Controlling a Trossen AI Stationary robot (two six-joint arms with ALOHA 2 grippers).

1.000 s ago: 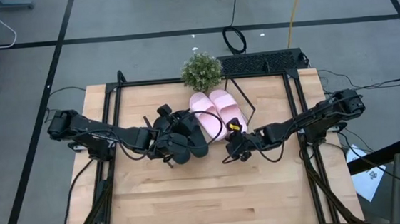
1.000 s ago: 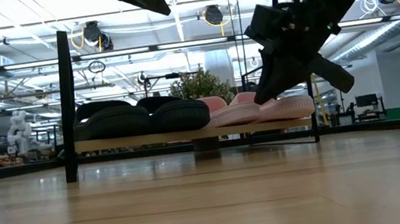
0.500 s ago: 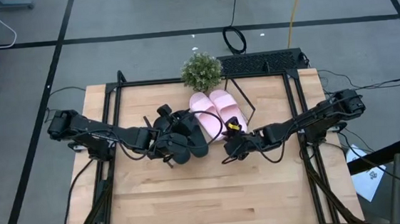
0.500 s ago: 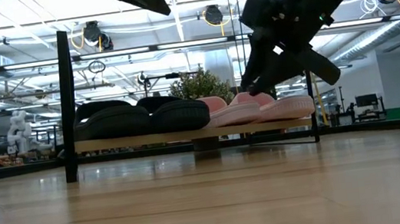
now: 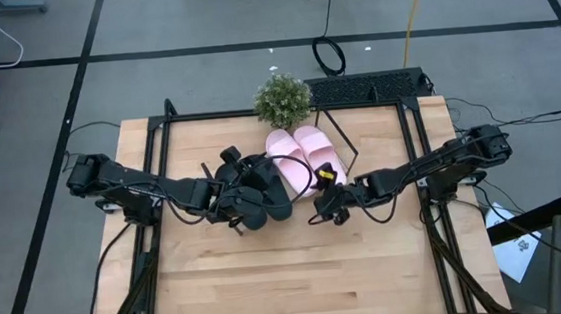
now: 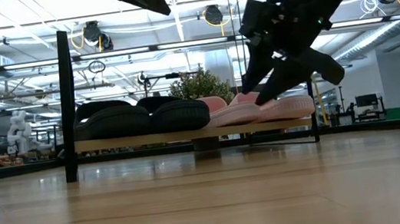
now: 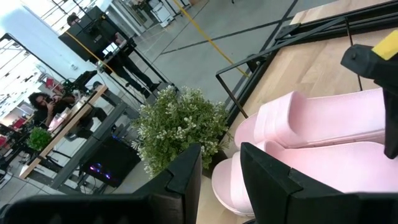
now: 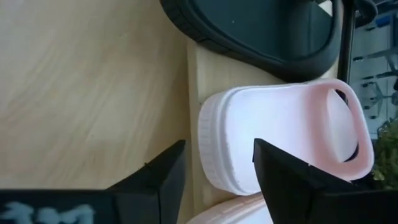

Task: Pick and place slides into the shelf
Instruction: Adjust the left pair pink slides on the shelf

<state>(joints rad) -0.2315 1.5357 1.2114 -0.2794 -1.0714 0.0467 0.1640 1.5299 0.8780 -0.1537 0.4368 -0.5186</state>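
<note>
Tabletop bare, all four slides (image 5: 280, 172) racked
Shelf (image 6: 187, 134) full; right gripper (image 5: 327, 207) open, left gripper (image 5: 236, 209) narrowly parted, both empty

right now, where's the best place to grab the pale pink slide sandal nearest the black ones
Judging by its pose, grip the pale pink slide sandal across its heel end. That end sits just inside the low front edge of the slanted light-wood shelf, facing the open right gripper, so come in from the table's front. The wide strap sits farther back, beside the matte black sandal.
</note>
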